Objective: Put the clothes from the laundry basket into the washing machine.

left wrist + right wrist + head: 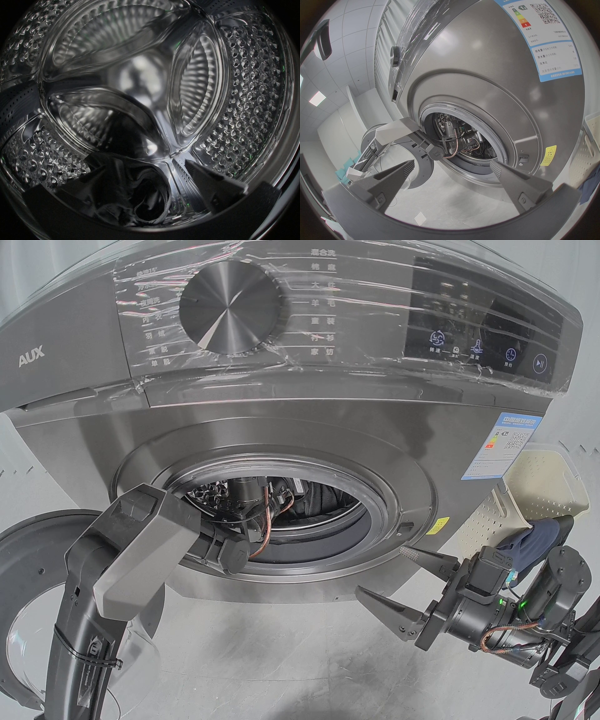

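Grey floor [281,652] by washer [300,421]: L gripper [145,165], spread, sits deep in drum [250,93] w/ dark garment [125,190] loose betw. its jaws, so best back L arm [125,552] straight out w/o snagging it; R gripper [381,572], spread & empty, hangs near blue garment [537,540] in basket [550,477].

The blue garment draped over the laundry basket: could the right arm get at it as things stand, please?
Probably yes. The right gripper hangs open beside the basket, with nothing between it and the blue garment. It points at the washing machine, though, so it would need to turn round.
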Motion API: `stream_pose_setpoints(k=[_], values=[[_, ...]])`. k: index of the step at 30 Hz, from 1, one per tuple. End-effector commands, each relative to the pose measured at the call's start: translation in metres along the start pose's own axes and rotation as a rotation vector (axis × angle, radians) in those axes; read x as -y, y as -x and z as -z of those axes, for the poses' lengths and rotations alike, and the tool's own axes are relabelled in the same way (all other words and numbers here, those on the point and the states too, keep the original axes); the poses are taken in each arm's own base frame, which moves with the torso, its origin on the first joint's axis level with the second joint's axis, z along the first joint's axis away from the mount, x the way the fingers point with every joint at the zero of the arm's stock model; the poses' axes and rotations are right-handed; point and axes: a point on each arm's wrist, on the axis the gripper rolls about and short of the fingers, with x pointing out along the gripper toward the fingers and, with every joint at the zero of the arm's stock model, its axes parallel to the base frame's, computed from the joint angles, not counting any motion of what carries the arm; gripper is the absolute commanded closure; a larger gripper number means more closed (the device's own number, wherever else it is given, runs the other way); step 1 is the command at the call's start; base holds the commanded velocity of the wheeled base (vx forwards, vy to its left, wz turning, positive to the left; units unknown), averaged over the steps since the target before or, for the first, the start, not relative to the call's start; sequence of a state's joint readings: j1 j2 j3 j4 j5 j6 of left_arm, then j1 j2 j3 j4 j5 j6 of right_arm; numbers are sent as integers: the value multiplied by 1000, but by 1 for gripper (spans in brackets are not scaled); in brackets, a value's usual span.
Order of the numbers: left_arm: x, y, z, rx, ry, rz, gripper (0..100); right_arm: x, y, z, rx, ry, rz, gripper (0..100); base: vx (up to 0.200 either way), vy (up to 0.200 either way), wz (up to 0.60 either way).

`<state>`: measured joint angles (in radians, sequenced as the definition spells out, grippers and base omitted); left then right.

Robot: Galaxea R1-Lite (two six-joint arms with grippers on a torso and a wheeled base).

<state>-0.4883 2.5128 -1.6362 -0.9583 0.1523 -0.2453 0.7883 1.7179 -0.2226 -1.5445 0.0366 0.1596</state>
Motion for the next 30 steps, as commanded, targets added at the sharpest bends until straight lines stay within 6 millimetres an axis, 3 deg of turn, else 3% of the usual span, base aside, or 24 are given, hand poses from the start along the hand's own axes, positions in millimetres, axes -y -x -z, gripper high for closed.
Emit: stream_pose_setpoints(k=[1,6,15,16,17,19,20,21,23,30], values=[[11,16,-7,-36,-5,8,0,0,0,0,1,0,-1,0,0,0,0],[24,50,-9,-121,-23,26,0,0,1,0,0,0,1,0,0,0,0],[50,161,-27,-214,-97,147,0,1,15,8,-52,0,5,0,0,0,0],[50,161,-27,-214,-97,147,0,1,15,8,-52,0,5,0,0,0,0],[58,182,-30,-190,-96,197,0,1,22,11,-72,0,6,0,0,0,0],[62,192,-30,-188,-99,225,0,1,27,13,-84,1,8,0,0,0,0],[67,212,-30,-182,-124,261,0,1,37,14,-96,3,13,0,0,0,0],[67,216,-30,-185,-134,267,0,1,40,14,-99,3,15,0,0,0,0],[70,243,-37,-179,-154,313,0,1,55,13,-105,-5,21,0,0,0,0],[63,292,-41,-210,-160,386,0,5,66,0,-53,6,56,0,0,0,0]])
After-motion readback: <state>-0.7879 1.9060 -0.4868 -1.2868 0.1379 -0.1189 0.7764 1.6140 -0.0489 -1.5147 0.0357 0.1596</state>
